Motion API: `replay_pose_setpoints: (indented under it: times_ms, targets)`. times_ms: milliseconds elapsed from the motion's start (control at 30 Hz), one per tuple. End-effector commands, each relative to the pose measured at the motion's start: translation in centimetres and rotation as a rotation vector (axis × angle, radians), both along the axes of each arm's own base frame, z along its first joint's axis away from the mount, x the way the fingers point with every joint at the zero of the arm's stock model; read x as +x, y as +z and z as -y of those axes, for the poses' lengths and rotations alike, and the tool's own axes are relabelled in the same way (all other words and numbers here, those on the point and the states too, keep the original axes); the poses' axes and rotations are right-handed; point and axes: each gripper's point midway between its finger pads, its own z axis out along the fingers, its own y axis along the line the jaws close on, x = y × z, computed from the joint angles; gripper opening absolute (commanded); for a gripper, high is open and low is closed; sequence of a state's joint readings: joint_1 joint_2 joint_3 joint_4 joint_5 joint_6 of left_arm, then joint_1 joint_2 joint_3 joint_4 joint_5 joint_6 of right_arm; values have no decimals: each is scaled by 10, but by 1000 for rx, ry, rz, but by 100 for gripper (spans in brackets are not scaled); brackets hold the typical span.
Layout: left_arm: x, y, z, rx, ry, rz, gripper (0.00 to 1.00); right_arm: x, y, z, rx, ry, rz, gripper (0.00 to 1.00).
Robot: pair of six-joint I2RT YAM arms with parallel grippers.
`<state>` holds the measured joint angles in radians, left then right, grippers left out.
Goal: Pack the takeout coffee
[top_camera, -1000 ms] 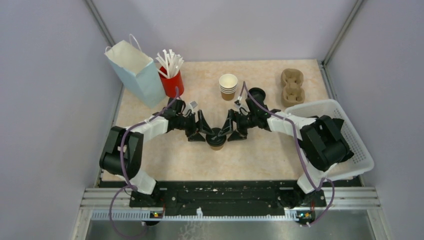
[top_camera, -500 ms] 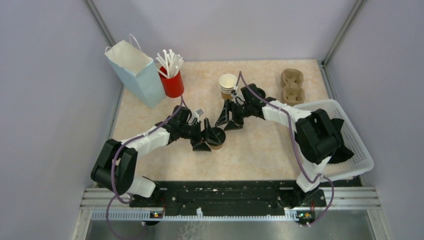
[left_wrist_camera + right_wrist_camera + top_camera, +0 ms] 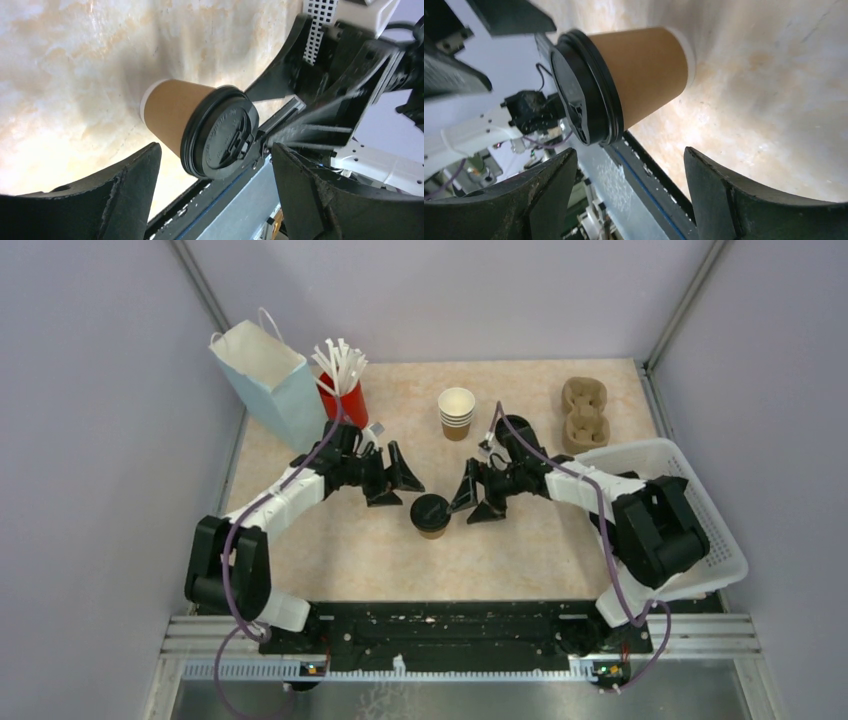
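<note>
The takeout coffee (image 3: 172, 117) is plain brown with a white base rim, under a glossy black lid (image 3: 220, 132). The left claw (image 3: 398, 485) and right claw (image 3: 475, 505) are black. The tabletop (image 3: 520, 550) is beige with pale marbling. The bag (image 3: 275, 390) is pale blue, the straw cup (image 3: 348, 405) red, its straws (image 3: 340, 362) white, the stacked cups (image 3: 456, 418) brown with white insides, the carrier (image 3: 584, 415) tan, and the lattice basket (image 3: 630, 448) white.

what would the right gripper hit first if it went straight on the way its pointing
Most likely the takeout coffee, standing just ahead of the open right gripper and lined up between its fingers, though exact height is unclear.
</note>
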<state>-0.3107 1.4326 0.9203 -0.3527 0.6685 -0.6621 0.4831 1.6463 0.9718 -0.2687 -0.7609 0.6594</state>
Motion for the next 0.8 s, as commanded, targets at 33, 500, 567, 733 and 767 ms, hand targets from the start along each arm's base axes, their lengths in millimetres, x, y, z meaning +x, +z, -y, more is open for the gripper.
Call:
replay_pose_setpoints:
  times_ms: [33, 500, 567, 733, 767]
  targets:
    - [18, -5, 10, -28, -72, 21, 81, -15, 19, -24, 165, 66, 36, 76]
    - [11, -31, 8, -18, -71, -23, 65, -26, 3, -40, 194, 138, 12, 70]
    - [9, -35, 7, -11, -68, -28, 64, -27, 0, -41, 192, 144, 7, 70]
    - [6, -42, 4, 4, -57, -43, 60, -29, -9, -41, 178, 145, -1, 70]
    - [6, -43, 4, 7, -54, -43, 59, -30, -11, -40, 174, 144, -4, 70]
